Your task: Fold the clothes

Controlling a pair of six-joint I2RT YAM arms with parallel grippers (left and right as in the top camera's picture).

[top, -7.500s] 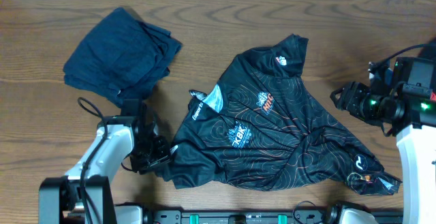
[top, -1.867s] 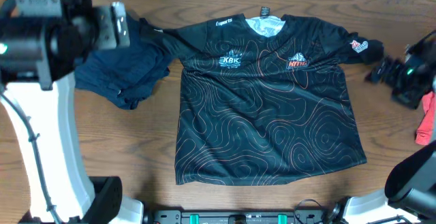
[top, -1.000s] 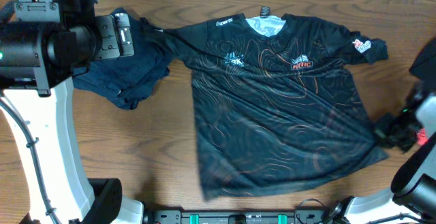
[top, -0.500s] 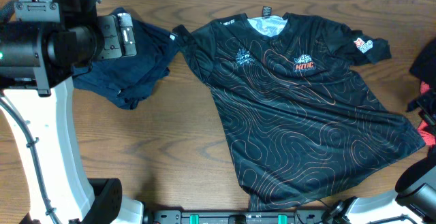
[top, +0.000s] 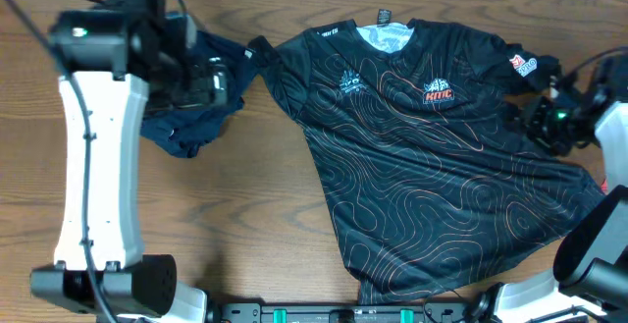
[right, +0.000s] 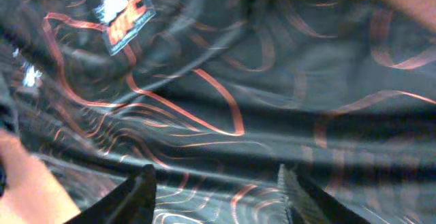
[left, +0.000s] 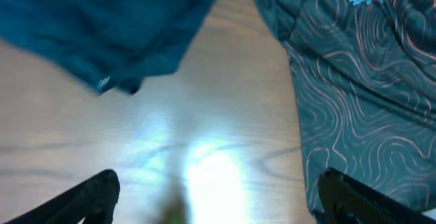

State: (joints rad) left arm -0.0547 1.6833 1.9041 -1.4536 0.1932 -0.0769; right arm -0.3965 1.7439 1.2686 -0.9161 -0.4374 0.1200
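The right claw [right: 216,188] is released: its two fingers stand apart, and nothing is pinched between them. It hangs over the jersey [top: 432,186] at the garment's right-hand edge, just below the sleeve with the red logo [top: 522,65]. The wrist view is blurred, but patterned cloth fills it beneath the fingers. The left claw [left: 219,200] is spread wide and empty. It sits over bare counter [top: 226,225] at the edge of a crumpled dark blue garment [top: 182,127], and the jersey lies just beside it toward the right arm.

The jersey lies spread on the counter, front up. Its collar [top: 383,36] is at the far edge and its hem at the near edge. Its long axis runs from collar to hem but is skewed, so the lower body swings out to the right. The other sleeve [top: 263,52] reaches toward the blue garment; I cannot tell whether they touch.
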